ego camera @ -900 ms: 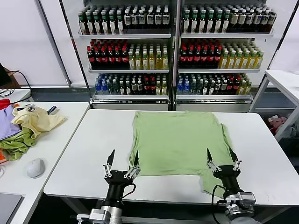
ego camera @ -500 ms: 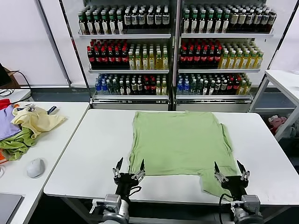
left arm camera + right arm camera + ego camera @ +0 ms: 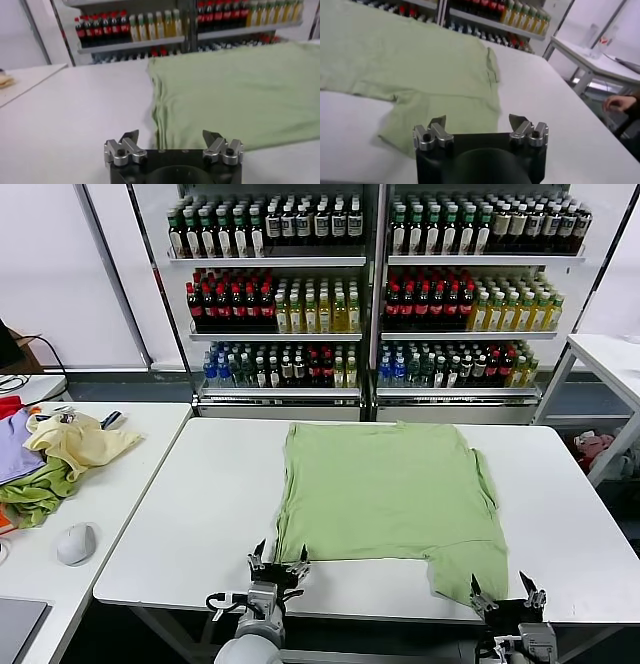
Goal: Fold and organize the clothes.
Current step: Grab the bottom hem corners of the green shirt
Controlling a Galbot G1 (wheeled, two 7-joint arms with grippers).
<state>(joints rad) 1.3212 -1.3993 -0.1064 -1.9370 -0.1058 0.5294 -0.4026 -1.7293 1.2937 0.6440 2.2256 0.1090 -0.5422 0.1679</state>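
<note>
T-shirt flat, no print readable; left gripper and right gripper — both spread, empty.

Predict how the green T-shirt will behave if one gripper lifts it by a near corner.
The T-shirt lies flat with soft wrinkles, so it will probably drape and sag rather than hold shape. Thin fabric suggests it is light. The loose sleeve would likely dangle.

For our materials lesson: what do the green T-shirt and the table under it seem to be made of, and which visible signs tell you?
T-shirt: probably a soft knit such as cotton, matte; it lies limp, with small wrinkles and a rolled edge.
Table: a hard, smooth white top, perhaps laminate or painted board; flat, even, with a faint sheen. The exact material stays open.
</note>
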